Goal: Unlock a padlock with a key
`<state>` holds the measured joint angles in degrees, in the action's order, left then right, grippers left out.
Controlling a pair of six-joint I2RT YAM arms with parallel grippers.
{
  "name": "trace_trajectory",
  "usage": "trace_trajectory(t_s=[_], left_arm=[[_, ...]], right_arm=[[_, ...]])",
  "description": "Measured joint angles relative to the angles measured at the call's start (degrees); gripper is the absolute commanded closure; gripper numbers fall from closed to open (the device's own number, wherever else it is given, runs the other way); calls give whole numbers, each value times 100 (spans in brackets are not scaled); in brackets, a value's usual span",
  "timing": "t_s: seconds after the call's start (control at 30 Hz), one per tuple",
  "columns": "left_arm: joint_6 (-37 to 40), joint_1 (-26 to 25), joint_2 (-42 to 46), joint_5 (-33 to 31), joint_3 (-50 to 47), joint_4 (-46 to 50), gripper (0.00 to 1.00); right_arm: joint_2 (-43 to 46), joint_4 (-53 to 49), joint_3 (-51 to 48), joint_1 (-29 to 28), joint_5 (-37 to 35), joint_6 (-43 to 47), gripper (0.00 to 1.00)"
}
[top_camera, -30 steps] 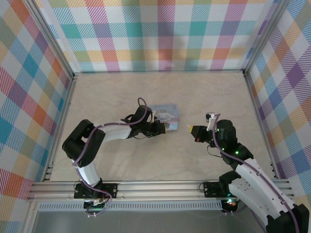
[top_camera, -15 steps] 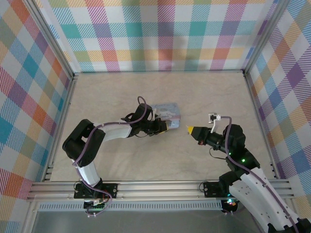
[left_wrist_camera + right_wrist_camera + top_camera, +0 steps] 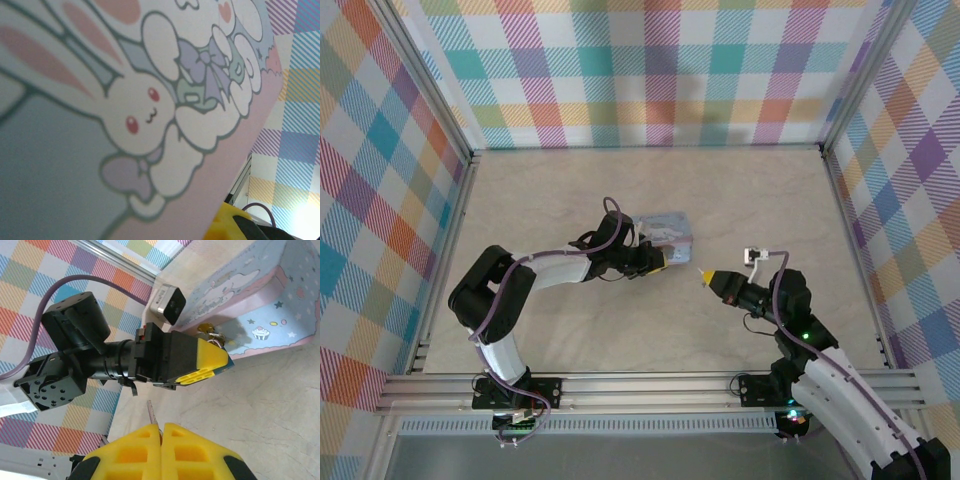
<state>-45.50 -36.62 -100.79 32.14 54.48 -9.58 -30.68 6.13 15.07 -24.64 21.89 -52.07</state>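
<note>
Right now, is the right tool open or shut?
Shut. The right tool has its yellow fingers pressed together, pinching a thin metal key.

Place: you're at a robot lab test cell.
Walls: plaid panels point(image 3: 650, 70) box you in.
Frame: aluminium rails point(image 3: 640, 385) edge your marbled tabletop point(image 3: 620, 330).

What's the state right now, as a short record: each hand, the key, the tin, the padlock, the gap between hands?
right hand: shut on key, blade sticking out toward the left hand
left hand: tips at the tin's near edge; nearly shut
tin: pale blue, cartoon rabbit print, on table
padlock: at the left hand's tips
gap: hands apart, tips facing each other
</note>
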Motion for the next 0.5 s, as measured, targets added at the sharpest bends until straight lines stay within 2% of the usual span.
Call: trace_trajectory(t_s=[0.5], left_arm=[[-96,9,2,107,35,-111,98]], right_arm=[[-748,1333,-691,-90,-354,-579,100]])
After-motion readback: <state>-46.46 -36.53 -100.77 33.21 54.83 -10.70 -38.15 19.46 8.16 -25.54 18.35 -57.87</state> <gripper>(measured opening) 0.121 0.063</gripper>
